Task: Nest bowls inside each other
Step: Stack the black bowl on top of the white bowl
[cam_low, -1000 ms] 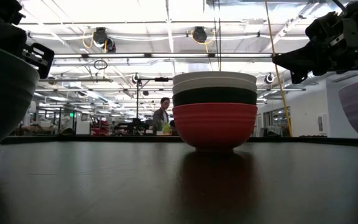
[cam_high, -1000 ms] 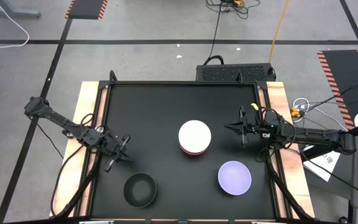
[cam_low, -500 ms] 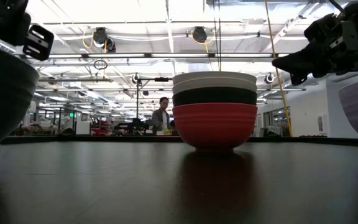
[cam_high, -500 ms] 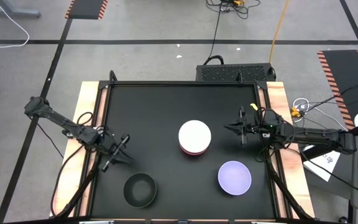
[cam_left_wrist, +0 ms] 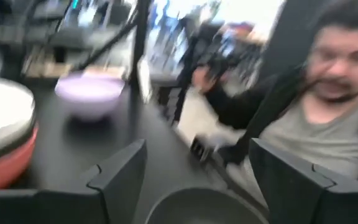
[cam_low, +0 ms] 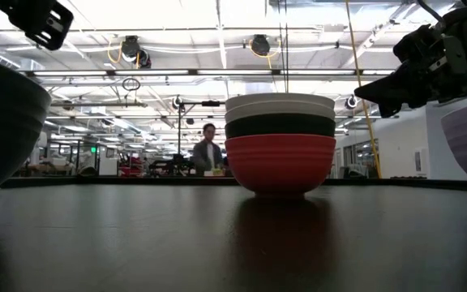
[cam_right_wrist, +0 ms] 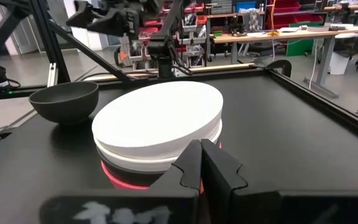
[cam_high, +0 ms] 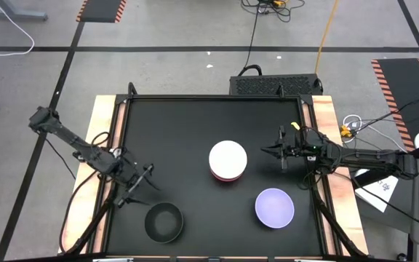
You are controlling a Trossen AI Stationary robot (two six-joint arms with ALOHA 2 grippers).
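A stack of nested bowls (cam_high: 228, 161) stands mid-table on its red bottom bowl (cam_low: 280, 165), with a black one above and white on top (cam_right_wrist: 158, 117). A single black bowl (cam_high: 164, 222) sits near the front left, and a lavender bowl (cam_high: 274, 207) at the front right. My left gripper (cam_high: 145, 188) hovers open above and just behind the black bowl (cam_left_wrist: 197, 208), touching nothing. My right gripper (cam_high: 273, 153) is shut and level, just right of the stack, and holds nothing.
The black tabletop has raised rails (cam_high: 122, 145) along its sides. A person (cam_left_wrist: 316, 124) shows close beyond the table's near edge in the left wrist view. Bare tabletop lies between the stack and the far edge.
My left gripper has opened wide, risen, and swung a little toward the near edge, to just behind the single black bowl. The bowls and my right gripper have stayed put.
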